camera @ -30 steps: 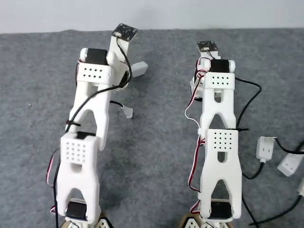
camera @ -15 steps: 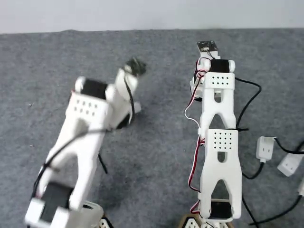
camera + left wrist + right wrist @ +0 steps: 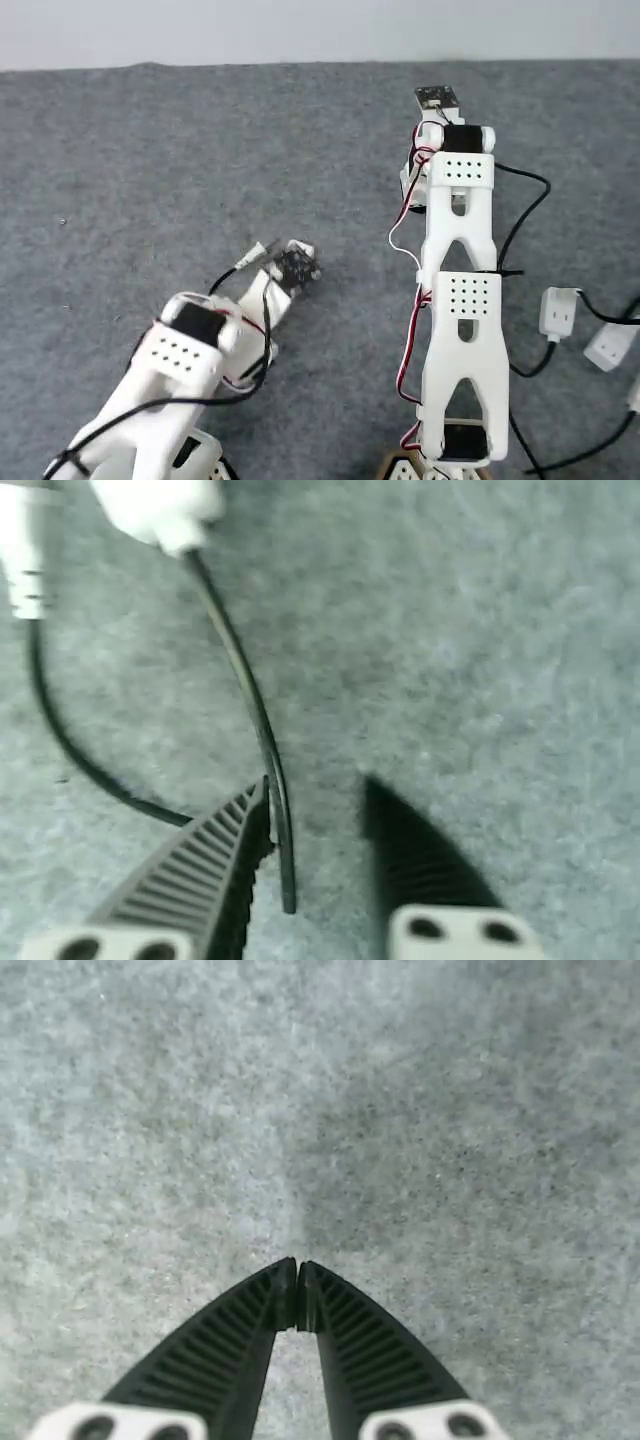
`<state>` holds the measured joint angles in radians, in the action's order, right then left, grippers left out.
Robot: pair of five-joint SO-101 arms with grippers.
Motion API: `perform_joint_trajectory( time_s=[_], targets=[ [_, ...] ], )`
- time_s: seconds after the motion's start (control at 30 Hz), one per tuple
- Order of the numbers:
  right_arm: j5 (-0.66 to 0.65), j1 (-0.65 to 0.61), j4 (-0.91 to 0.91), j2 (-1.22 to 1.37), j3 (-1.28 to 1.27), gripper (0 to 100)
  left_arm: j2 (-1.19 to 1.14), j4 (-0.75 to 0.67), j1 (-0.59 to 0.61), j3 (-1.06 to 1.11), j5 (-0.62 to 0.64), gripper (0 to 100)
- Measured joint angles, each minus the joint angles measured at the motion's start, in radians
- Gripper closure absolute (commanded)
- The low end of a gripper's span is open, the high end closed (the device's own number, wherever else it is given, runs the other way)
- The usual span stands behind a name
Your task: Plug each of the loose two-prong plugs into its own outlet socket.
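1. The left gripper (image 3: 315,785) stands wide open over the grey carpet (image 3: 120,160) and has hold of nothing. Bare carpet shows between its two fingertips.
2. A black cord (image 3: 245,680) runs from a white plug (image 3: 160,510) toward the gripper and passes just inside the ribbed finger (image 3: 200,870). Whether cord and finger touch, I cannot tell. The plug itself lies well ahead of the tips.
3. The wide spread looks like readiness to close on the cord or to go on to the plug body, since neither is pinched yet.
4. A second white piece (image 3: 25,550) lies beside the plug with its own cord curving away. Plug or socket, I cannot say.
5. In the high view the left arm (image 3: 185,350) is folded low near its base, wrist tipped down toward the carpet. It covers whatever lies under it, but a white piece with a cord shows just left of the wrist.
6. The right gripper (image 3: 298,1270) is fully closed, tips meeting on nothing, over bare carpet. The right arm (image 3: 460,290) is stretched straight forward, which I judge to be a parked pose clear of the other arm's work.
7. A white socket block (image 3: 556,310) lies just beside the right arm on its outer side, and another white block (image 3: 610,347) lies near it, both trailing black cords.
8. These blocks lie well apart from the left gripper, with the right arm between them. No plug appears seated, so I judge the task barely begun.
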<state>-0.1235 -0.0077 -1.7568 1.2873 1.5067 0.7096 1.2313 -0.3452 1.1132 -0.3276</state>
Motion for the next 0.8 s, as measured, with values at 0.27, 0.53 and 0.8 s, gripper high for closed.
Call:
perform_joint_trajectory(
  time_s=[0.27,0.53,0.8],
  targets=[
    [0.000,0.000,0.000,0.000,0.000,99.1,0.209,-0.006,-0.006,0.032,0.038,71],
    [0.000,0.000,0.000,0.000,0.000,99.1,0.270,-0.130,0.066,0.032,-0.021,72],
    [0.052,0.000,0.000,0.000,0.000,99.1,0.201,-0.199,0.239,0.043,0.074,72]
  ],
)
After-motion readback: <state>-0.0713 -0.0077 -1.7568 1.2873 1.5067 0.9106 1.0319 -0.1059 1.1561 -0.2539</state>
